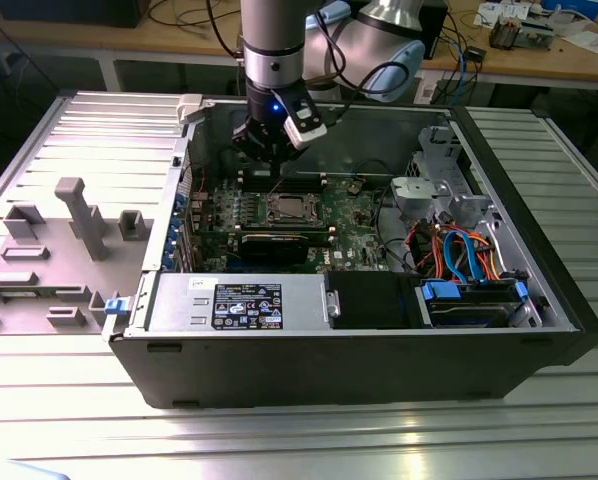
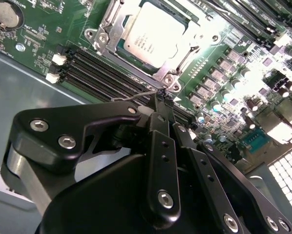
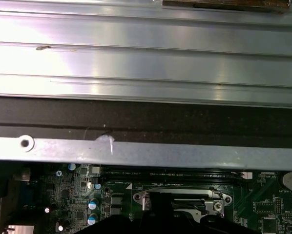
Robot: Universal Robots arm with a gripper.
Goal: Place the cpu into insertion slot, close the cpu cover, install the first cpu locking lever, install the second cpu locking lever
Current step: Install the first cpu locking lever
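The cpu [image 2: 153,36], a square chip with a silver-grey top, lies in the insertion slot on the green board, and the silver cpu cover [image 2: 105,34] frames it flat. From the socket's corner a thin wire locking lever [image 2: 134,95] runs out to the tips of my gripper [image 2: 161,95]. The black fingers stand shut together with their tips touching the wire's end; I cannot tell whether the wire is pinched. In the exterior view the gripper [image 1: 271,172] hangs inside the open computer case, just behind the cpu [image 1: 289,207]. The socket frame [image 3: 180,197] also appears in the first wrist view.
Long black memory slots [image 2: 97,73] run beside the socket, with a coin battery [image 2: 7,13] beyond. A black expansion card [image 1: 279,245], power supply [image 1: 239,300], drive bay [image 1: 469,300] and coloured cables [image 1: 459,250] fill the case. A grey fixture [image 1: 79,215] stands at the exterior view's left.
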